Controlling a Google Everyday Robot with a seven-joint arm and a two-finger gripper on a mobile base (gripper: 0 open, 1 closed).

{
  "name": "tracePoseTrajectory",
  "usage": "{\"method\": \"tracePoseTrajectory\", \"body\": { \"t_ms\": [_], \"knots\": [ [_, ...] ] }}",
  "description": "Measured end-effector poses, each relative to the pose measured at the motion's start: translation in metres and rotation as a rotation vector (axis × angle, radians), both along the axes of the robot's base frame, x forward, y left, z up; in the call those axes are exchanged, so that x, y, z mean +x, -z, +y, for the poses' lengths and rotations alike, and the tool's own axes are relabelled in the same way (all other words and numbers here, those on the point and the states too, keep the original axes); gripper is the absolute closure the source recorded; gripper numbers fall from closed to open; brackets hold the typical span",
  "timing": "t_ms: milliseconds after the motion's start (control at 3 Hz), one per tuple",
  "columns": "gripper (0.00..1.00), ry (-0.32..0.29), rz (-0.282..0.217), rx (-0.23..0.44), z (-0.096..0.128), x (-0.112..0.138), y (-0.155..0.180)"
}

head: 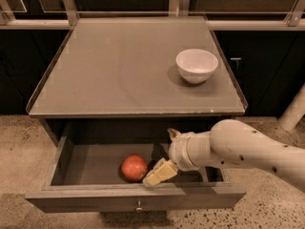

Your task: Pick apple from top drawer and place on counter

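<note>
The white arm (pixel 248 149) comes in from the right, angled down into the open top drawer (pixel 86 168). Its pincer (pixel 166 152) sits spread, one tan finger (pixel 159 172) low just beside the apple (pixel 134 168), the other up near the drawer's back. The round red-orange apple rests on the dark wooden drawer floor, ungripped. Above, on the flat matte grey counter (pixel 119 70), a smooth white bowl (pixel 197 66) stands at the right.

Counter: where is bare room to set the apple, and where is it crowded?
The counter is bare from the bowl to its left edge. Crowded: the drawer, right half, where the open hand sits beside the apple.
</note>
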State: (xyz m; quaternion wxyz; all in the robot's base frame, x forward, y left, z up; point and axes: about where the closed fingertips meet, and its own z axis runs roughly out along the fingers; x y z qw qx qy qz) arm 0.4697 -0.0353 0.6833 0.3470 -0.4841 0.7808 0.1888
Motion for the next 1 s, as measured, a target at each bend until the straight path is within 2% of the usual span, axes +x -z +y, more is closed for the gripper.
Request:
{"method": "tracePoseTrajectory", "body": {
  "t_ms": [667, 1000],
  "knots": [
    [0.0, 0.002, -0.061, 0.04, 0.034, 0.021, 0.005],
    [0.0, -0.028, -0.049, 0.046, 0.046, 0.024, 0.005]
  ]
}}
